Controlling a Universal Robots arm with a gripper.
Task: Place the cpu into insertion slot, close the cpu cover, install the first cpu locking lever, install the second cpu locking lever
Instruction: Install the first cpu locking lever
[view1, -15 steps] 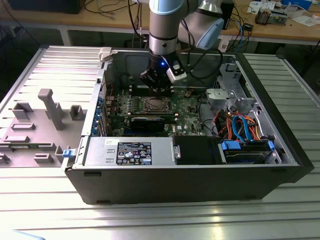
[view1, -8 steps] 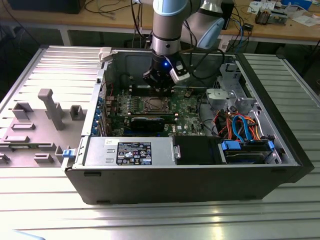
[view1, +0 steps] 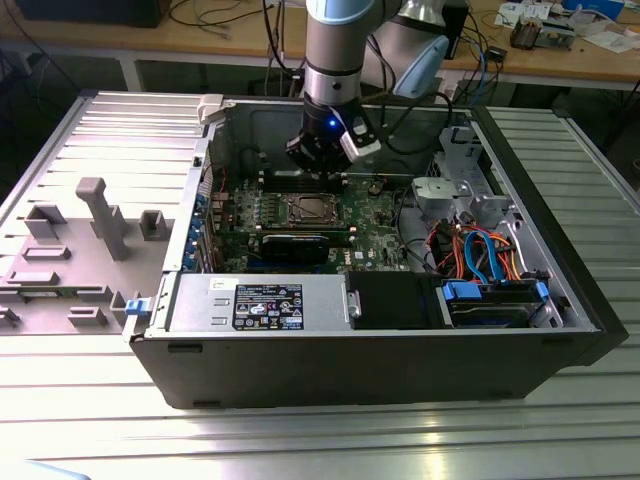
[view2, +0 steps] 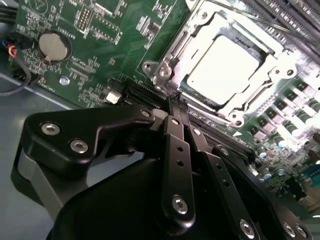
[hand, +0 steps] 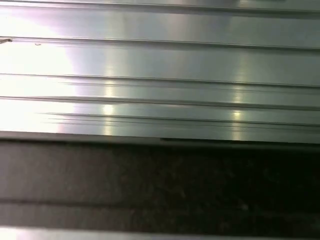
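Note:
The cpu (view2: 225, 62) lies in the insertion slot (view1: 308, 210) on the green motherboard, its bright metal face showing through the cut-out of the cpu cover (view2: 187, 47). The silver cover frame lies flat around the chip. My gripper (view2: 175, 107) has its black fingers (view2: 177, 150) pressed together with nothing between them, and their tip hovers just off one edge of the socket. In the exterior view the gripper (view1: 318, 172) hangs inside the open computer case, just behind the socket. I cannot tell how the locking levers stand.
A coin cell battery (view2: 54, 46) sits on the board beside the socket, and long memory slots (view2: 295, 20) lie on the other side. A black expansion card (view1: 295, 245), the power supply (view1: 260, 303) and blue and orange cables (view1: 480, 250) fill the case. Grey fixture blocks (view1: 100, 215) stand at the exterior view's left.

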